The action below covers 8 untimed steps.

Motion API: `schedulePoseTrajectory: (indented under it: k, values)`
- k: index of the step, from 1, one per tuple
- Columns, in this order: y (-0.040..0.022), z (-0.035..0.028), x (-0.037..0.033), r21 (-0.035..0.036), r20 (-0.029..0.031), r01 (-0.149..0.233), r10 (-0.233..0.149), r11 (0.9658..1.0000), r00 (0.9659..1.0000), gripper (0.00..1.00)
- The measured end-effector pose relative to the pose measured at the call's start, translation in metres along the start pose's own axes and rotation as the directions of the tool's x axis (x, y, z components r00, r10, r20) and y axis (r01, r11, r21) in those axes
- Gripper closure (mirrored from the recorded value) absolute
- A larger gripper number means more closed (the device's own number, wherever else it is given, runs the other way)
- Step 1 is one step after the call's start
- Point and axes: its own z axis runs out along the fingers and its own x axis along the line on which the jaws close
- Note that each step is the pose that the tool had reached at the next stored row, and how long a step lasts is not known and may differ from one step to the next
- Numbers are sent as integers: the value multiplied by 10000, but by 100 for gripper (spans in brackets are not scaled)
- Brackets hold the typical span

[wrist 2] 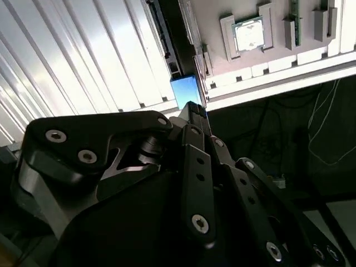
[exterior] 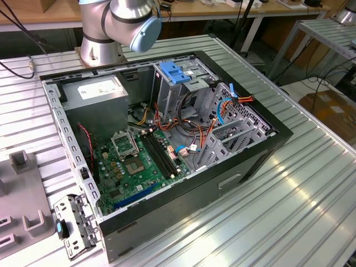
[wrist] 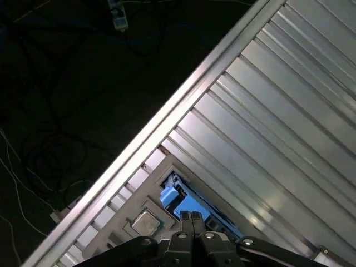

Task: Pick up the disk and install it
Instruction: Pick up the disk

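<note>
In both wrist views the disk (wrist: 172, 198) (wrist 2: 185, 91) stands on edge in a slot of a grey fixture tray (wrist: 129, 207), its bright blue carrier end toward the camera and its dark body (wrist 2: 164, 33) running away along the tray's edge. My gripper (wrist: 192, 218) (wrist 2: 192, 109) hangs directly over that blue end with its two dark fingertips pressed together. Whether they touch the carrier I cannot tell. The open computer case (exterior: 167, 139) lies on its side on the ribbed metal table.
A processor chip (wrist 2: 247, 34) (wrist: 146, 221) sits in the tray beside the disk. The table edge (wrist: 167, 119) drops to a dark floor with cables. Inside the case are a motherboard (exterior: 133, 161), grey drive cages (exterior: 233, 133) and a light blue ribbed latch (exterior: 174, 73).
</note>
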Motion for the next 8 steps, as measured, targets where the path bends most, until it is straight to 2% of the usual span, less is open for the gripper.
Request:
schedulePoseTrajectory:
  k: [3, 8]
  values:
    - [-4, 1, -5, -8, -40, 625, -625, 9980, 9980, 89]
    - [-17, 8, -18, 12, -89, 1087, -1087, 9941, 9940, 89]
